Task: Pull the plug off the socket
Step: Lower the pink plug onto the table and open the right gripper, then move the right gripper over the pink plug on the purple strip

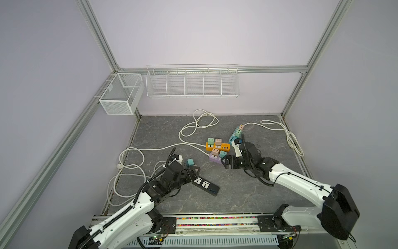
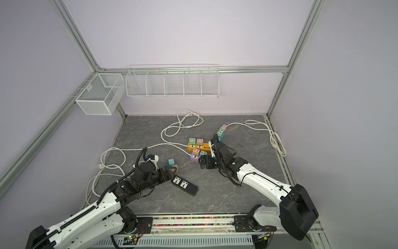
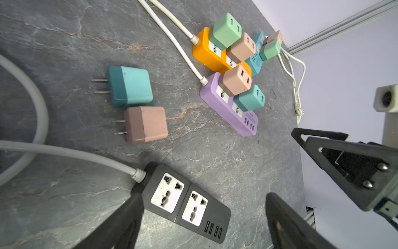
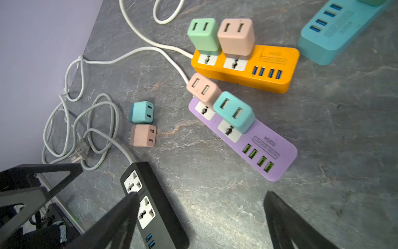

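A black power strip (image 1: pixel 205 183) (image 3: pixel 187 202) lies at the front with both sockets empty. Beside it two loose plugs lie on their sides, one teal (image 3: pixel 131 88) and one pink (image 3: pixel 148 125). My left gripper (image 1: pixel 195 172) (image 3: pixel 204 195) hangs open over the black strip's cable end, holding nothing. A purple strip (image 1: pixel 215 159) (image 4: pixel 247 138) carries a pink plug (image 4: pixel 203 89) and a teal plug (image 4: pixel 233 111). My right gripper (image 1: pixel 225 161) (image 4: pixel 202 193) is open and empty just in front of the purple strip.
An orange strip (image 1: pixel 217 147) and a teal strip (image 1: pixel 233 137) behind each hold a green and a pink plug. White cables coil at the left (image 1: pixel 129 163), back (image 1: pixel 202 120) and right (image 1: pixel 290 138). Wire baskets (image 1: pixel 191 82) hang on the back wall.
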Controlling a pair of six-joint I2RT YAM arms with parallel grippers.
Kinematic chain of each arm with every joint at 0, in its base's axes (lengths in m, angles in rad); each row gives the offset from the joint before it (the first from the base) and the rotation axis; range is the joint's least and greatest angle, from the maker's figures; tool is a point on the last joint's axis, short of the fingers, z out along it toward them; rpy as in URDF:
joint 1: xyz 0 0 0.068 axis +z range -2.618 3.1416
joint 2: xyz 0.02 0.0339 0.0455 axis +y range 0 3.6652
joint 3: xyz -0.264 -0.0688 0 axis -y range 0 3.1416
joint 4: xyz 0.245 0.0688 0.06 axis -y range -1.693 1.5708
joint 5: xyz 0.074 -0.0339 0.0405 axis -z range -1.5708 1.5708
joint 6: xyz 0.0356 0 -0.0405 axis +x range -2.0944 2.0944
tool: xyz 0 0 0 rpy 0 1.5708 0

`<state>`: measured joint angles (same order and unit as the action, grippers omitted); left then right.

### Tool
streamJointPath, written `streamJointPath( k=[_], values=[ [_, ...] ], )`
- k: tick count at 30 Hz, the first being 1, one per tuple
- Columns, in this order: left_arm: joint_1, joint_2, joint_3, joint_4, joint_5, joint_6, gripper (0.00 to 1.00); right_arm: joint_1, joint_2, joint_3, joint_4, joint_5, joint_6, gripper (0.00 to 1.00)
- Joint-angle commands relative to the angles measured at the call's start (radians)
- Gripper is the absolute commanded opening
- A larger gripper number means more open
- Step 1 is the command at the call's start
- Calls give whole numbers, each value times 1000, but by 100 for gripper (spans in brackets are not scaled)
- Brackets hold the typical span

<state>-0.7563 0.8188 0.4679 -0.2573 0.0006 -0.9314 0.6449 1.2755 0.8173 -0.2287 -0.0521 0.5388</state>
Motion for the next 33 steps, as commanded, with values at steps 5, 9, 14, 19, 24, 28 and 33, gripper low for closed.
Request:
streamJointPath(
  k=[5, 9, 14, 19, 24, 28, 33],
  values=[
    [-24, 53, -5, 98, -15, -22, 98, -148, -19, -53, 38, -208, -63, 100],
    [-32, 87, 2, 127, -26, -21, 100, -226, 2, -69, 76, -250, -52, 96],
    [-34, 139, 10, 172, -22, -22, 100, -276, 92, -62, 165, -300, -18, 94],
    [-34, 188, 33, 195, -22, -11, 100, -279, 203, -20, 219, -318, -18, 94],
    [-33, 220, 43, 225, -19, -9, 100, -284, 293, 0, 293, -350, 9, 94],
    [-33, 231, 51, 231, -20, -7, 100, -285, 344, 11, 339, -364, 30, 94],
    [-34, 232, 54, 233, -14, -6, 100, -287, 381, 20, 357, -379, 30, 94]
  ],
)
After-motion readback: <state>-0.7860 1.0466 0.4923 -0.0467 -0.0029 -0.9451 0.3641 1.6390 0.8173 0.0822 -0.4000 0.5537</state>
